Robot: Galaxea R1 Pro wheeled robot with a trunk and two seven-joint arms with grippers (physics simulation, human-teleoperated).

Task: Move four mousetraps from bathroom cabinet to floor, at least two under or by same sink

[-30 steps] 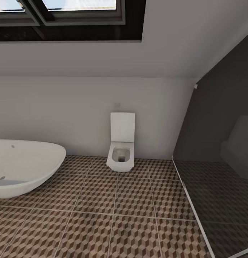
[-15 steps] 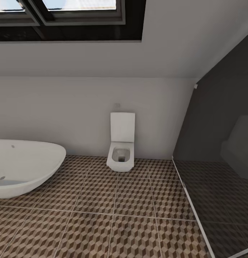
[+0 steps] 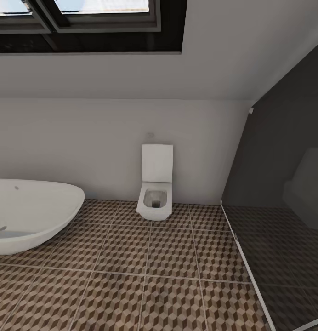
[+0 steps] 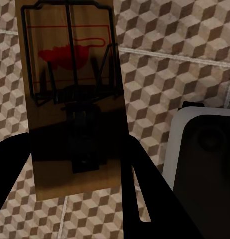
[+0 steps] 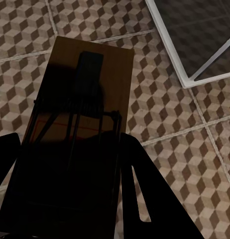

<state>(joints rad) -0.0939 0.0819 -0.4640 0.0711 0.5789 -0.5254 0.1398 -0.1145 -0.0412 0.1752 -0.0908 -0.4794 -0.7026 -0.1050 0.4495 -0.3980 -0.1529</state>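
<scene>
In the left wrist view a tan wooden mousetrap (image 4: 70,99) with a dark wire frame and a red spot sits between my left gripper's (image 4: 75,167) dark fingers, shut on it, above the cube-patterned bathroom floor (image 4: 160,74). In the right wrist view a second mousetrap (image 5: 90,74) is held the same way by my right gripper (image 5: 70,172), shut on it over the tiled floor (image 5: 160,99). The head view looks across the bathroom floor (image 3: 131,257). The cabinet and the sink are out of view.
A white oval bathtub (image 3: 30,216) stands at the left, and a square white toilet (image 3: 155,193) against the far wall. A dark glass shower enclosure (image 3: 278,220) closes the right side; its pale frame corner (image 5: 194,45) lies near my right gripper. A white-rimmed dark object (image 4: 204,149) sits beside my left gripper.
</scene>
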